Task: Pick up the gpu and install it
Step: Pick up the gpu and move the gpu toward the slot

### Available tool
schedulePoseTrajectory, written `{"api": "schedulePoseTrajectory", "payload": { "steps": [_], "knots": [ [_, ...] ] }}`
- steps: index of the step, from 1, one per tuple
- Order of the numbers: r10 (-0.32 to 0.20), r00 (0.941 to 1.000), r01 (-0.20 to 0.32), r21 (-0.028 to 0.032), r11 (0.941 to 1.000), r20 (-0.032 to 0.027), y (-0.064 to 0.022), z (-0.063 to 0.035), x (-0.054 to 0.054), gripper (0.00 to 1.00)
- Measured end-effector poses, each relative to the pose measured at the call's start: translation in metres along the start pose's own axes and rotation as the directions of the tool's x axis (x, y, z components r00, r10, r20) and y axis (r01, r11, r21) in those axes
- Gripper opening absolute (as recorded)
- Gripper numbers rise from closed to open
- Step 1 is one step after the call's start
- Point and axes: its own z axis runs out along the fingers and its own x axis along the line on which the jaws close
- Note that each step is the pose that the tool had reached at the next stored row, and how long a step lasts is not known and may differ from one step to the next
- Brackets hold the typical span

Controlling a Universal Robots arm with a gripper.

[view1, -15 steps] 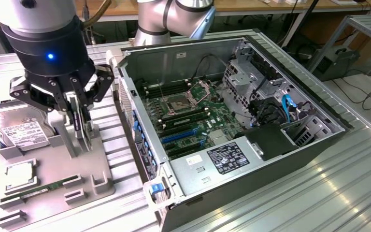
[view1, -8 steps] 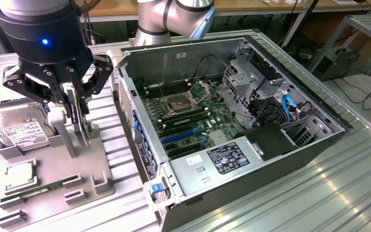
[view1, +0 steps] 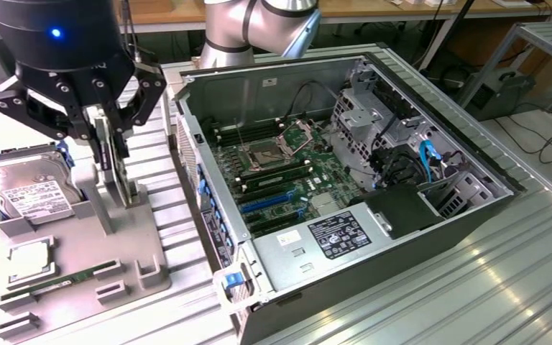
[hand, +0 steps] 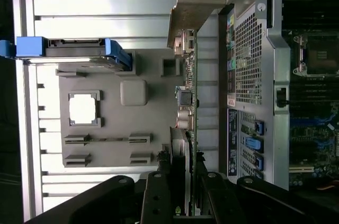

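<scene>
The gpu (view1: 118, 176) stands upright and edge-on at the exterior view's left, a thin card over the grey holder (view1: 141, 244). My gripper (view1: 111, 140) comes down from above with its jaws shut on the card's upper part. In the wrist view the gpu (hand: 188, 75) runs as a narrow strip away from my gripper (hand: 185, 187), green board on one side and the silver bracket (hand: 193, 1) at the far end. Whether the card's lower edge still rests in the holder (hand: 148, 70) I cannot tell.
The open computer case (view1: 468, 215) lies at the exterior view's right, its motherboard (view1: 276, 172) and blue slots (view1: 267, 201) exposed. On the holder sit a hard drive (view1: 26, 190), a processor chip (view1: 31, 259) and a RAM stick (view1: 55, 280). The case wall (hand: 249, 60) stands close beside the card.
</scene>
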Motion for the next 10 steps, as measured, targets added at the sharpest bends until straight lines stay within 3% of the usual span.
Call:
{"api": "schedulePoseTrajectory", "payload": {
  "steps": [10],
  "knots": [
    [0.000, 1.0000, 0.000, 0.0000, 1.0000, 0.0001, 0.0005, -0.0211, -0.001, 0.27]
  ]
}}
